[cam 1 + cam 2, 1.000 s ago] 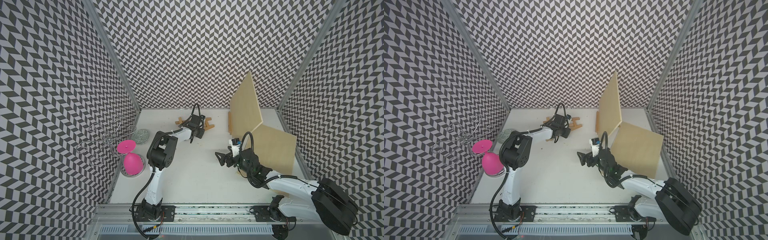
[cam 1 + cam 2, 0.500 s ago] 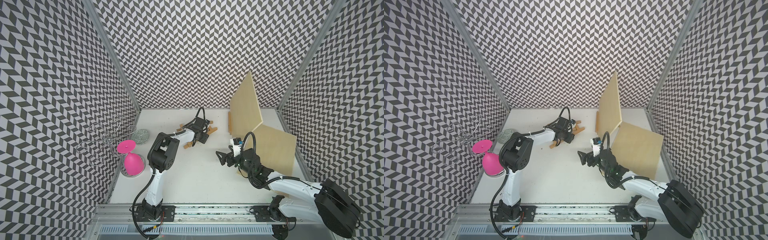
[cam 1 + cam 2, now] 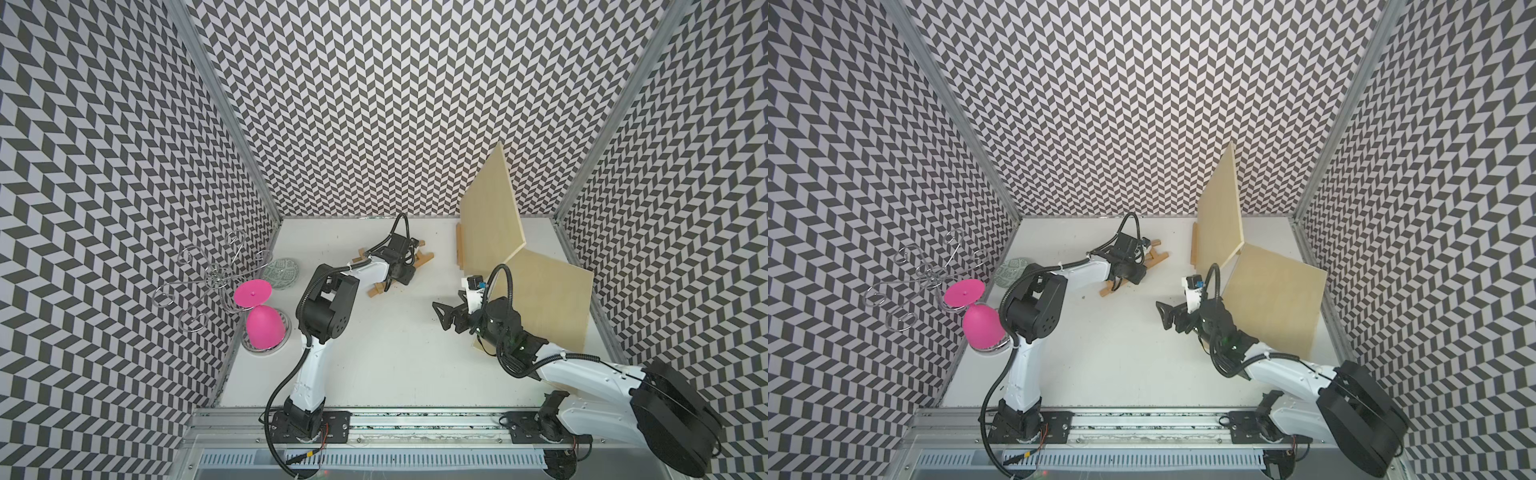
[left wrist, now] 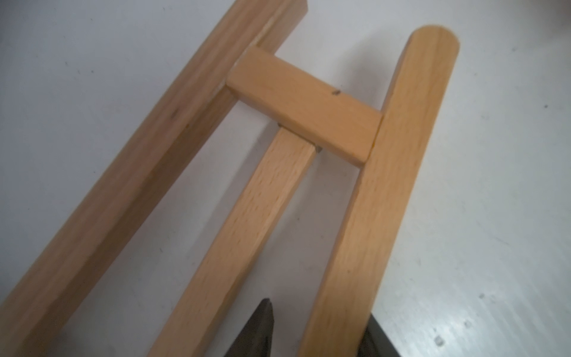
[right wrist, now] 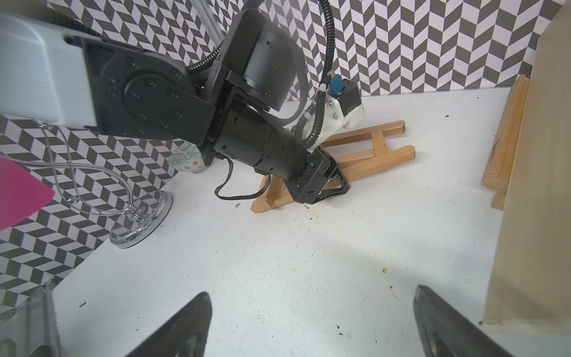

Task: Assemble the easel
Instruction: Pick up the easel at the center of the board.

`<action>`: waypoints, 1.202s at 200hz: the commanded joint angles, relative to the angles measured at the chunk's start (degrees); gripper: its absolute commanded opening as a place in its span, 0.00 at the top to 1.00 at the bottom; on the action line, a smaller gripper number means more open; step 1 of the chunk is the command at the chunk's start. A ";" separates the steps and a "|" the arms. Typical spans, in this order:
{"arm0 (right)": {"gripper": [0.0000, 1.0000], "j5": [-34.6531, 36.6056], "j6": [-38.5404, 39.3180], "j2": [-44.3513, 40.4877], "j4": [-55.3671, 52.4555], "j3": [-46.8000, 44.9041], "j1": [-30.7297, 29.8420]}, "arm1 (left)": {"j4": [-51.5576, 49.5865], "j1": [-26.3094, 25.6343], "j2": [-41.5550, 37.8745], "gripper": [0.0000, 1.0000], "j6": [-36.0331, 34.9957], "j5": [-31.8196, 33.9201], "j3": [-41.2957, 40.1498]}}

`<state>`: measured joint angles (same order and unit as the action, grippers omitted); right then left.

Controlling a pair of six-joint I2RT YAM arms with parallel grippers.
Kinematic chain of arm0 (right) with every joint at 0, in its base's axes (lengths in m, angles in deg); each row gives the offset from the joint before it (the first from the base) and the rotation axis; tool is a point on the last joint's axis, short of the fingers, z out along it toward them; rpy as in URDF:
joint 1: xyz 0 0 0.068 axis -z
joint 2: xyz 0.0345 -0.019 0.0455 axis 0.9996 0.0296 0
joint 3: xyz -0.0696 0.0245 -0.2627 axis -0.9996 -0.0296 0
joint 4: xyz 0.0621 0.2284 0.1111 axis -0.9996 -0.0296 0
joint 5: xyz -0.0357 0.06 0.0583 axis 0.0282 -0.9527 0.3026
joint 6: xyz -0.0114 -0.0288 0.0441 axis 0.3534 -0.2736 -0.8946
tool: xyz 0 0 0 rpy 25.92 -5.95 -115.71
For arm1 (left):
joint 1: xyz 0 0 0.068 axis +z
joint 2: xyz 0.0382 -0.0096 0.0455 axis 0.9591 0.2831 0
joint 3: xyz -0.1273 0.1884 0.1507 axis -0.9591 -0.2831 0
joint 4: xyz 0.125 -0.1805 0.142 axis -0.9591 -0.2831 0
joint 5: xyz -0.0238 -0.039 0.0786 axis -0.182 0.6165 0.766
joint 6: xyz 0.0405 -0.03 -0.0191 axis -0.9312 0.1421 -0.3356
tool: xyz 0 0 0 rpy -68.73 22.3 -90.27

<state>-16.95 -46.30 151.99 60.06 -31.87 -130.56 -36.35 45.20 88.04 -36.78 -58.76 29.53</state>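
Matte white tabletop [image 3: 395,353]; left tool [image 4: 318,312] astride rounded rail [image 4: 386,185] of smooth wooden easel [image 5: 370,162], grip unclear; right tool [image 5: 312,293] wide.

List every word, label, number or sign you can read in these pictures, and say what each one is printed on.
No text can be read in any view.
Small dark print on the side of the wooden strip beside the leaning board: too small and blurred to read.
Patterned bowl: decoration only, no letters made out.
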 commanded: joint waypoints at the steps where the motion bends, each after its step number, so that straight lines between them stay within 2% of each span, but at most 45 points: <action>1: 0.01 0.39 -0.30 -0.67 4.18 -0.46 -0.45 | 0.14 -0.19 -3.46 0.61 1.22 0.56 -3.90; 63: 0.01 0.96 -0.21 -0.40 4.32 -0.54 -0.45 | 3.66 -0.56 -9.01 0.72 1.84 0.83 -8.61; 82: 0.01 1.15 -0.23 -0.26 4.35 -0.59 -0.45 | 5.27 -0.68 -10.95 0.79 2.61 0.47 -10.26; 140: 0.01 1.42 -0.30 -1.49 4.55 -1.22 -0.45 | 13.04 -2.87 -20.10 0.91 5.49 0.25 -18.99; 175: 0.01 1.01 -0.10 -3.24 4.42 -1.81 -0.45 | 18.12 -6.89 -27.18 1.00 5.09 1.52 -25.16; 208: 0.01 -1.29 0.46 -6.63 5.46 -3.80 -0.54 | 21.95 -11.84 -34.78 1.00 5.50 5.52 -30.50; 240: 0.01 -3.02 1.84 -10.01 5.70 -5.29 -1.46 | 29.01 -15.23 -44.19 1.00 6.61 4.50 -37.64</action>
<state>-18.13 -46.04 144.78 61.81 -35.96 -130.89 -17.92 31.58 51.01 -30.73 -55.61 -4.65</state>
